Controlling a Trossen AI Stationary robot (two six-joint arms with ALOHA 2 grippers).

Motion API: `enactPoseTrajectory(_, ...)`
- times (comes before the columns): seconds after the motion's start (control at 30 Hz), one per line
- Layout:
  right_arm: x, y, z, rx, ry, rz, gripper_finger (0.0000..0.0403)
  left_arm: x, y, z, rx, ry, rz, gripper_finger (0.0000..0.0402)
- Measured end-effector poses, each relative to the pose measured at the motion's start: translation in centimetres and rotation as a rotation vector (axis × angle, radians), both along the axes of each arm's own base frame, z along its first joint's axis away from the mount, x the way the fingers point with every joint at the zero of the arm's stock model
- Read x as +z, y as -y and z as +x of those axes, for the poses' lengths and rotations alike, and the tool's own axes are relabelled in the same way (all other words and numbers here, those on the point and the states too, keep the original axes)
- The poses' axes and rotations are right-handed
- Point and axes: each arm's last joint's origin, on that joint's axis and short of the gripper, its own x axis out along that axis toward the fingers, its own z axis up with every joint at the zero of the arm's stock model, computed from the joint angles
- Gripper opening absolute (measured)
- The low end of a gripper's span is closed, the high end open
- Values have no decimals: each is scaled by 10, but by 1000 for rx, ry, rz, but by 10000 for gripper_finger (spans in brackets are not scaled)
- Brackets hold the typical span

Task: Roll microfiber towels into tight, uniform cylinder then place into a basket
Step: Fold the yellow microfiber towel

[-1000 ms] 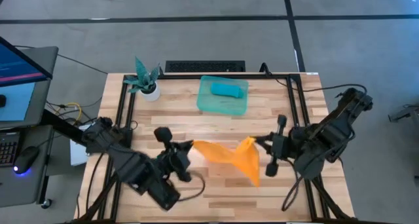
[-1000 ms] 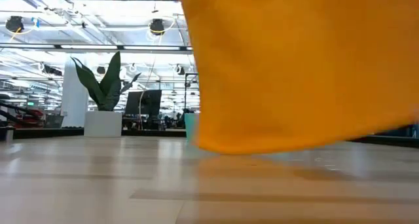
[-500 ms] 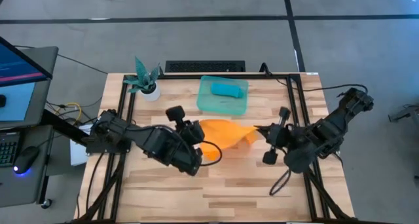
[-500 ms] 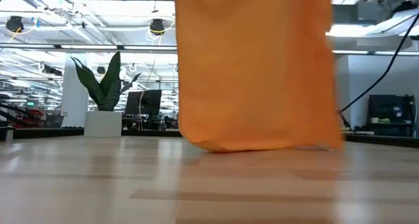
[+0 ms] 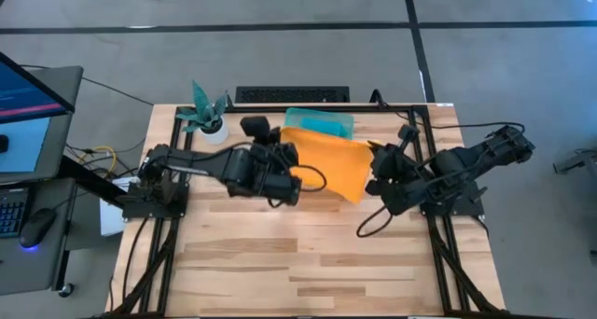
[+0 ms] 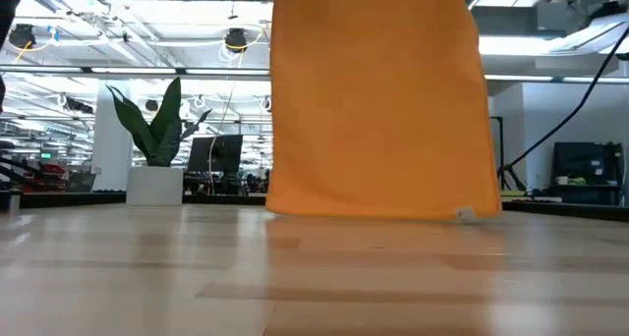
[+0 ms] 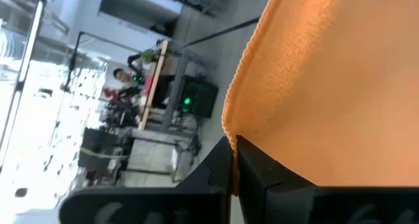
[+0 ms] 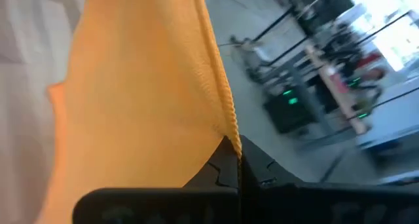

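Note:
The orange towel [image 5: 326,160] hangs spread as a flat sheet between my two grippers over the table's far middle. In the low view the orange towel [image 6: 378,100] fills the centre, and its lower edge [image 6: 383,214], with a small white tag, is at or just above the tabletop. My left gripper [image 5: 291,156] is shut on the towel's left upper corner, my right gripper [image 5: 373,160] on its right upper corner. The teal basket [image 5: 322,117] stands behind the towel, mostly covered. The turquoise towel is partly hidden. My left gripper pinches the orange towel's corner [image 7: 230,133] between its two shut fingers, at the hemmed edge. The cloth hangs away from the fingers as a flat sheet. My right gripper pinches the opposite corner [image 8: 230,133] of the orange towel between its two shut fingers, at the hemmed edge. The upper edge between the two grippers is nearly straight.
A small white pot with a teal plant [image 5: 207,114] stands at the far left. A dark keyboard-like bar [image 5: 291,94] lies beyond the far edge. Bare wooden tabletop [image 5: 308,254] lies toward the near edge.
Both grippers have gone toward the table's far edge. The orange towel, bunched and twisted between them a second ago, is now spread out as a flat hanging sheet in front of the basket.

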Motion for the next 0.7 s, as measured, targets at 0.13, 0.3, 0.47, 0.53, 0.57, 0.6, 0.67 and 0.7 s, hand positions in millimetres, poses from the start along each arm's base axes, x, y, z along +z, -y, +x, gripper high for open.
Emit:
enactPoseTrajectory(0.13,2,0,4,21,-11,-40,17,0,-15,2,37,-18,5,0)
enactPoseTrajectory(0.3,3,-13,3,89,25,24,9,-1,-14,2,34,-12,-16,0)
enactPoseTrajectory(0.47,-8,-38,-1,182,66,175,5,-4,7,0,-30,22,-177,0)
enactPoseTrajectory(0.53,-16,-48,-5,205,80,229,9,-6,19,-2,-57,42,-267,0)
enactPoseTrajectory(0.57,-21,-54,-7,210,93,259,11,-7,25,-3,-69,54,-316,0)
enactPoseTrajectory(0.6,-27,-59,-7,210,105,293,13,-8,32,-4,-80,65,-375,0)
enactPoseTrajectory(0.67,-41,-71,-10,211,111,359,14,-10,48,-8,-96,86,-499,0)
enactPoseTrajectory(0.7,-49,-78,-12,212,108,385,13,-13,56,-9,-102,89,-555,0)
